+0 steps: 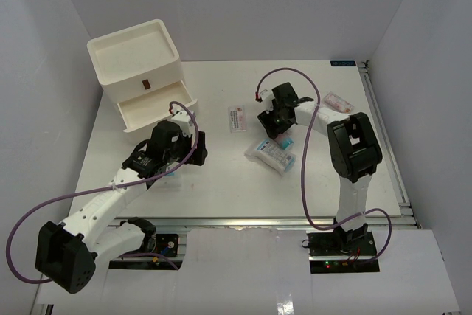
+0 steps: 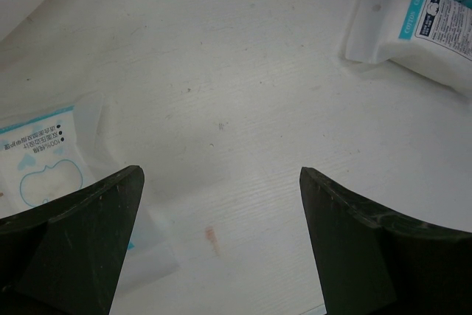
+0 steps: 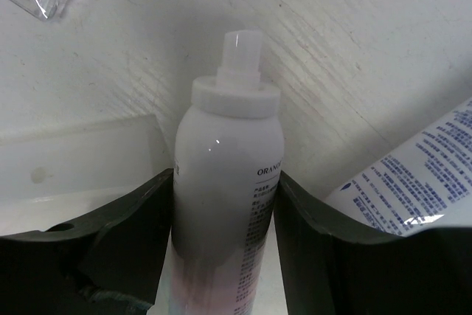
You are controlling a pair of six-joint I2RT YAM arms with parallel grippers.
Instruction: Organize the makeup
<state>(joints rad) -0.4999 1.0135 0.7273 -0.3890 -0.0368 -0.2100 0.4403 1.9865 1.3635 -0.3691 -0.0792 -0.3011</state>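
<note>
Top external view suggests sorting has barely begun: the drawer box [image 1: 129, 88] looks empty in both its top tray [image 1: 133, 49] and open drawer [image 1: 156, 111]. Sachet packs [image 1: 269, 154] and two pink packets [image 1: 237, 118] lie loose on the surface [image 1: 221, 189]. The right hand [image 3: 225, 178] is closing around a white spray bottle [image 3: 228, 130] beside the packs. The left hand [image 2: 221, 175] gapes wide, holding nothing, over another sachet [image 2: 44, 160].

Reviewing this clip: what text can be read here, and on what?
"ORANO", then cut off: on the bottle; its small print is unreadable.
"100%", upside down: on the left sachet; the Chinese beside it is too blurred.
Right sachet: teal and black print, too small.
Packet: label too small.
</note>
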